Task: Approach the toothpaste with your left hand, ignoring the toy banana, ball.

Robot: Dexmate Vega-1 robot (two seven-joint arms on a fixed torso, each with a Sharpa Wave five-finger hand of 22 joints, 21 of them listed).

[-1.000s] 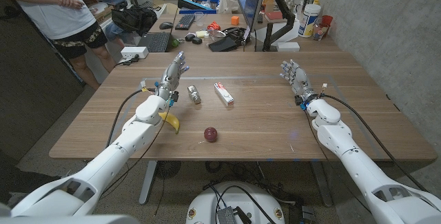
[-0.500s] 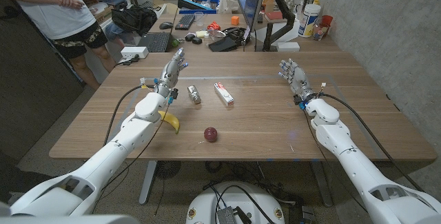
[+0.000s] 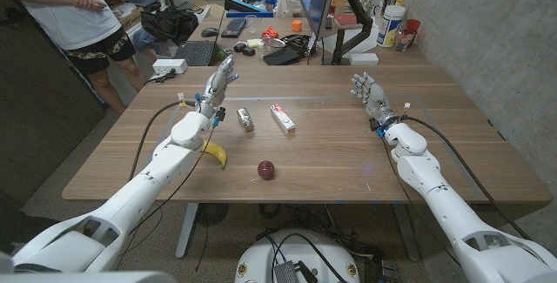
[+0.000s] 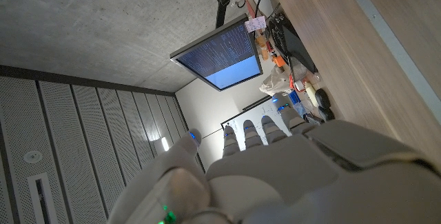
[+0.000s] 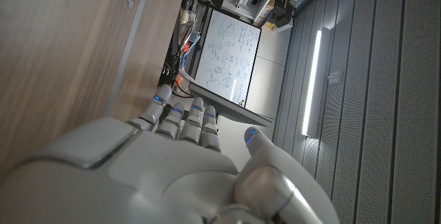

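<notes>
Wooden table (image 3: pixel 348 157) carries everything here, taken from left to right. The left hand (image 3: pixel 219 83) is held above the far-left part of the surface with fingers stretched forward and loosely spread, nothing gripped. A toy banana (image 3: pixel 214 153) lies at about seven o'clock from that hand, partly under the forearm, and a small metallic cylinder (image 3: pixel 245 119) sits just beside the hand at five o'clock. The toothpaste (image 3: pixel 281 118) — a white box with red print — lies near the table's middle, at about four o'clock from the hand. A dark red ball (image 3: pixel 266 170) rests nearer the front edge. The approach is best made by swinging the hand rightward and down over the cylinder, fingers kept apart — banana and ball left untouched. The right hand (image 3: pixel 370 94) stands far right, fingers straight and close together, idle.
</notes>
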